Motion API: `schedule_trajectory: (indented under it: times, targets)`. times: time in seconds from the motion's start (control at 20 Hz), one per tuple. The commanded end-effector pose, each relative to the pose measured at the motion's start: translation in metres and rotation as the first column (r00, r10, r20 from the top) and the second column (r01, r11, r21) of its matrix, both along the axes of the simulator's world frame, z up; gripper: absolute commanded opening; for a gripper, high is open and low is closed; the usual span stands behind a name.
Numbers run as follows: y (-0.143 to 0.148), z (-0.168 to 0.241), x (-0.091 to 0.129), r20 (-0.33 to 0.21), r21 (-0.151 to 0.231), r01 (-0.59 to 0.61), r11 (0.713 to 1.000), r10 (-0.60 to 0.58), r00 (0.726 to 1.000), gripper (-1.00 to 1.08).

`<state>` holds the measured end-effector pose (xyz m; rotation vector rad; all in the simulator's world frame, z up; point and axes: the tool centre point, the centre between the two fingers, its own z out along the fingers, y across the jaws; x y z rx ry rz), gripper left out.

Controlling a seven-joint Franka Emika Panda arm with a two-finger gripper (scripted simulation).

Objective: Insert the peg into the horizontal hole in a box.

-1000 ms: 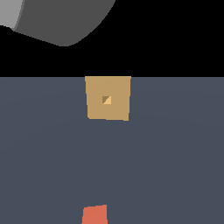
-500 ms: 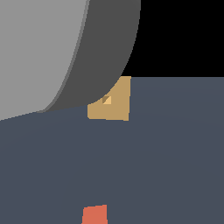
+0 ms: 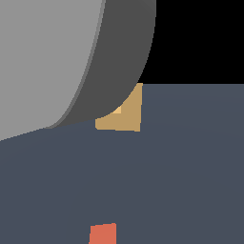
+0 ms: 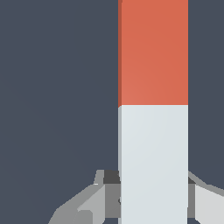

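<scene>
Peg is straddled by gripper fingers – grip cannot be confirmed; box is half-hidden by arm.

The exterior camera is looking low across the counter toward the box, an arm link crowding its lens. The wrist camera is hanging close, staring down the peg; both are sharing it.
</scene>
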<state>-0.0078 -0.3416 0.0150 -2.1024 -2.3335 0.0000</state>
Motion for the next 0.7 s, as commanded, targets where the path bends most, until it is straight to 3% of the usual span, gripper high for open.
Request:
schedule_trajectory:
  times: [0.0,0.65]
  targets:
    - [0.000,0.000,0.000,0.001,0.000,0.000,1.000,0.000,1.000,-1.00]
    - [0.017,0.004,-0.004,0.000,0.000,0.011,1.000,-0.011,1.000,-1.00]
